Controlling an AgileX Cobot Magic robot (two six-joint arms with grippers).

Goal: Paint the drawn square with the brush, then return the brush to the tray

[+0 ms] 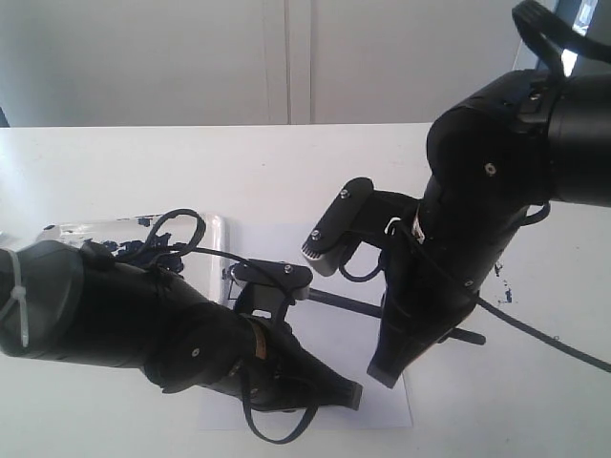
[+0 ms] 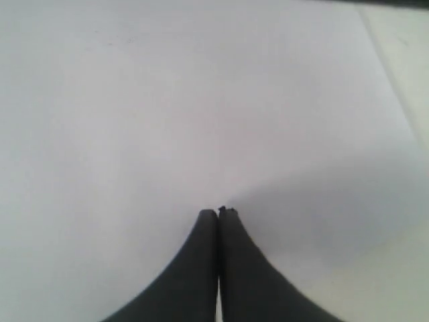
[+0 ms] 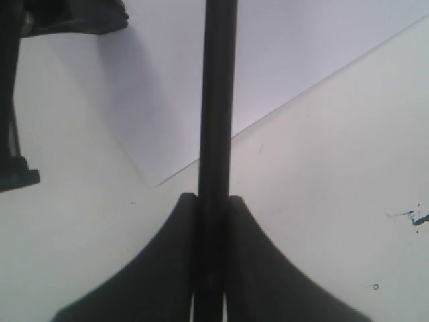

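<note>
Broadly, white surface (image 1: 143, 172) meets a pale wall (image 1: 143, 57); right claw (image 3: 213, 198) grasps the brush (image 3: 218, 100) across the paper (image 3: 301, 54) edge, left claw (image 2: 218, 213) clenched.

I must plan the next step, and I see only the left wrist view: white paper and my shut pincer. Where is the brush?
Observer: The right pincer is shut on the brush; its shaft reaches over a corner of the paper.
Operator: Is the brush over the tray?
Observer: No. The tray is beside the paper, on the left in the exterior view, partly hidden by the left arm.
Operator: Is the square painted?
Observer: I cannot tell. No view shows the square, and the two arms cover much of the paper.
</note>
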